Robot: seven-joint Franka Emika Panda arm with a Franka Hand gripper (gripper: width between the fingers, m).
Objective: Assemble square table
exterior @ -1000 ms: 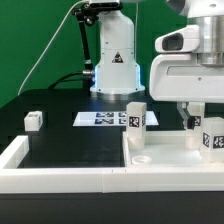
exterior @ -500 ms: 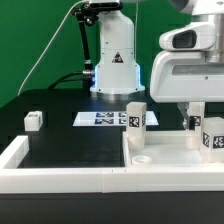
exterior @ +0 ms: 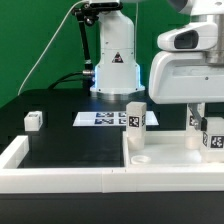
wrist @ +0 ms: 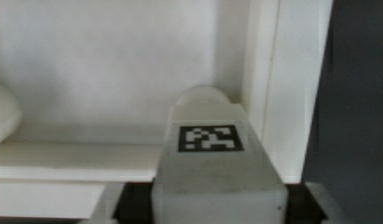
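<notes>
The square table top (exterior: 165, 152) is a white tray with a raised rim, lying at the exterior view's right. One tagged white leg (exterior: 135, 114) stands at its back left corner and another tagged leg (exterior: 213, 137) at its right. My gripper (exterior: 198, 124) hangs low over the top's right part. In the wrist view a white leg (wrist: 211, 140) with a tag on its face sits between my gripper (wrist: 211, 205) jaws. The dark fingers (wrist: 138, 203) press against both its sides. The table top (wrist: 99, 70) lies beneath.
A small white part (exterior: 33, 120) lies on the black table at the exterior view's left. The marker board (exterior: 98, 118) lies at the back, before the robot base (exterior: 112, 70). A long white border wall (exterior: 60, 168) runs along the front.
The fingers have drawn together from wide open onto the leg. The hand has stayed over the same spot.
</notes>
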